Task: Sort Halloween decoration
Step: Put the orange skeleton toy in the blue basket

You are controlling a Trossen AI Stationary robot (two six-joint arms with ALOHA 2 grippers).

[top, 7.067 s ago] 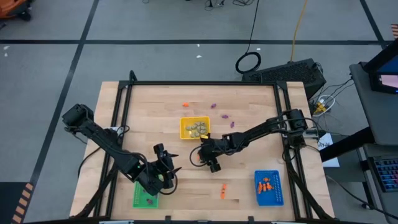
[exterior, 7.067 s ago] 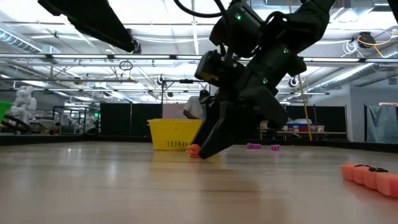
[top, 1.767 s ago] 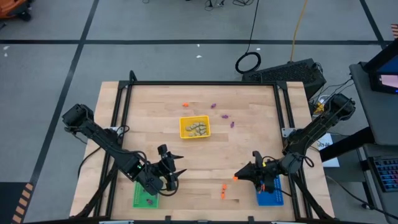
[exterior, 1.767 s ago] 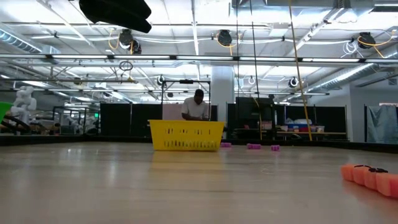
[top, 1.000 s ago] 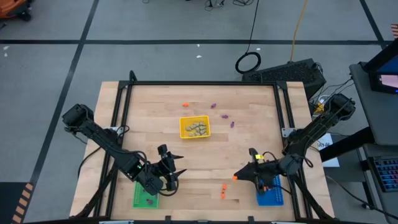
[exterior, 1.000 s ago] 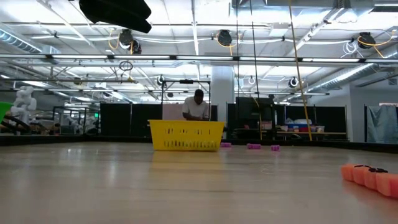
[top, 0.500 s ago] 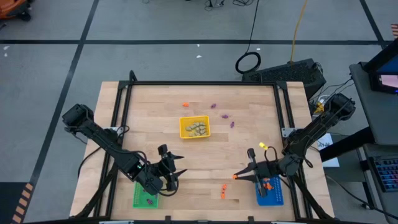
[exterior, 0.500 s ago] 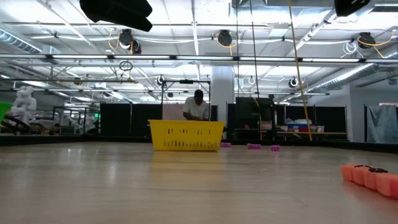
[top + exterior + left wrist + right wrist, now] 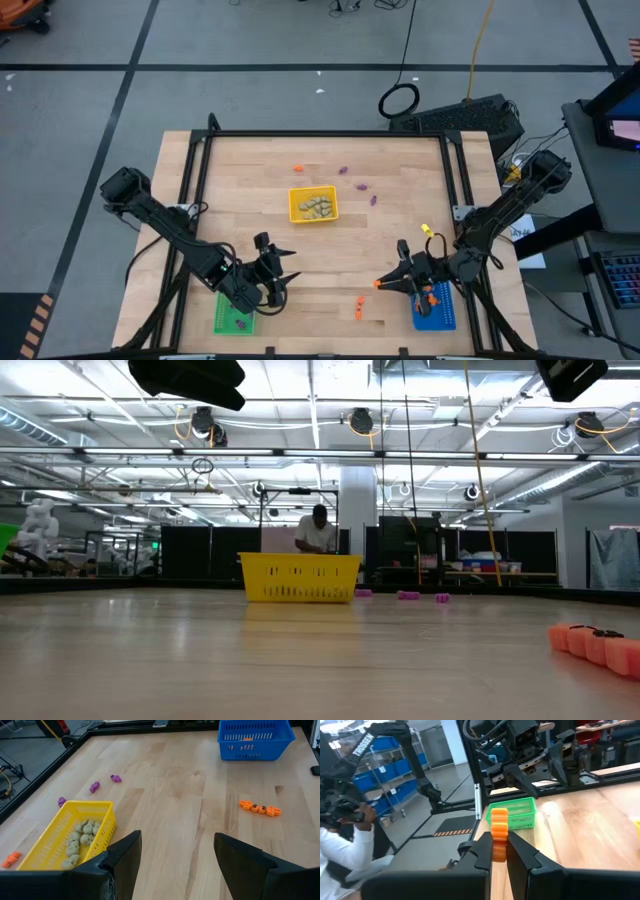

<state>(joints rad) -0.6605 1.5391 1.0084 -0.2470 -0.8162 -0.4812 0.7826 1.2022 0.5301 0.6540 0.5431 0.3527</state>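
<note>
Orange trinket [image 9: 499, 832] half hidden in right hand [image 9: 501, 851], blue tray [image 9: 434, 306] partly covered

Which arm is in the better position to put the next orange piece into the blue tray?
The right. Its gripper is already shut on an orange trinket beside the blue tray. The left gripper hangs open by the green tray.

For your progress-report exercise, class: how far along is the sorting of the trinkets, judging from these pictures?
Done: beige trinkets lie in the yellow tray, some orange ones in the blue tray.

In hand: the right pincer, beside the blue tray, is shut on an orange trinket. The left pincer waits open by the green tray.

Left: loose purple trinkets and orange pieces on the table.
</note>
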